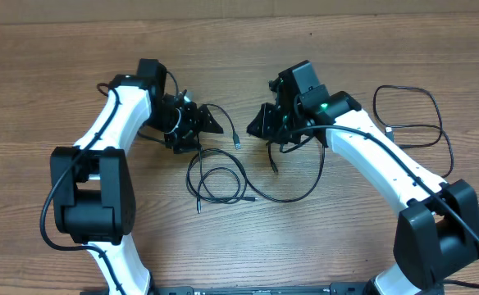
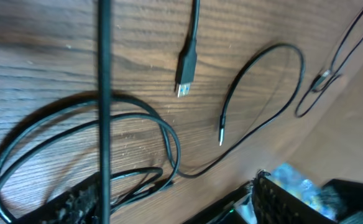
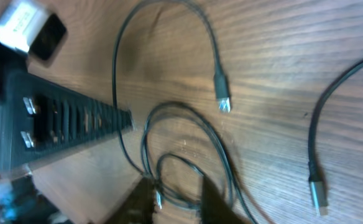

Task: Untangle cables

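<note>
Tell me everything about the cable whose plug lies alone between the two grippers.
The cable is a thin black cord, rubbery-looking, ending in a thicker black plug with a small silver tip. It rises off the wooden table, arching over the left gripper's finger. Its plug touches only the table; its other end is hidden.

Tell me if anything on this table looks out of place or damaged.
Nothing looks damaged or spilled. The one oddity: the cables lie in crossed loops in the middle, while a lone cable sits apart, far to the right.
</note>
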